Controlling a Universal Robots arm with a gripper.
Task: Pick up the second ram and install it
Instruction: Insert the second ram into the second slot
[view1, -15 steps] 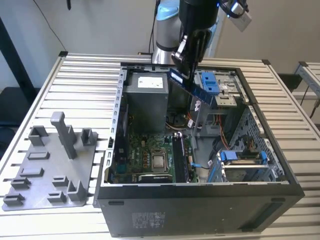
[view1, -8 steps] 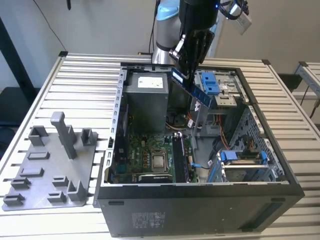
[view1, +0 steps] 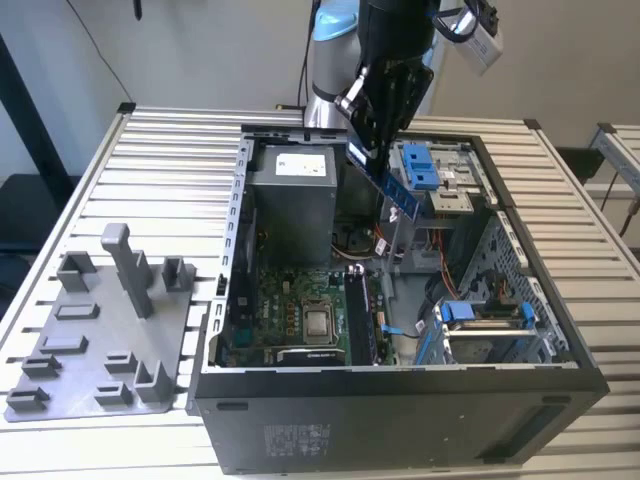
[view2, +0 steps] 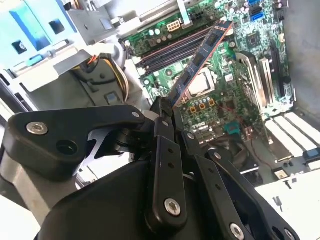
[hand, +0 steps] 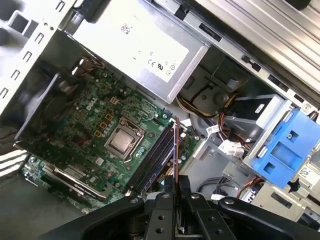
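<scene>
The second ram (view1: 393, 186) hangs in the air above the far part of the open computer case (view1: 400, 420), tilted so that one end points down toward the motherboard (view1: 290, 320). The gripper (view2: 167, 110) pinches it by one short end, its fingers pressed on the two flat faces. This leaves the long contact edge free, which I judge is needed for it to enter a slot. In the first wrist view the second ram (hand: 175, 150) appears edge-on and runs at a slant to the memory slots (hand: 154, 161), so it is not yet lined up with their direction. The slots lie just beside the processor socket (hand: 122, 141), and both are nearer than the grey power supply (view1: 290, 190). One slot may already carry a stick, but I cannot tell this surely. On the exterior view's left, close beside the case, the grey holder tray (view1: 100, 330) stands on the slatted table (view1: 170, 160).
</scene>
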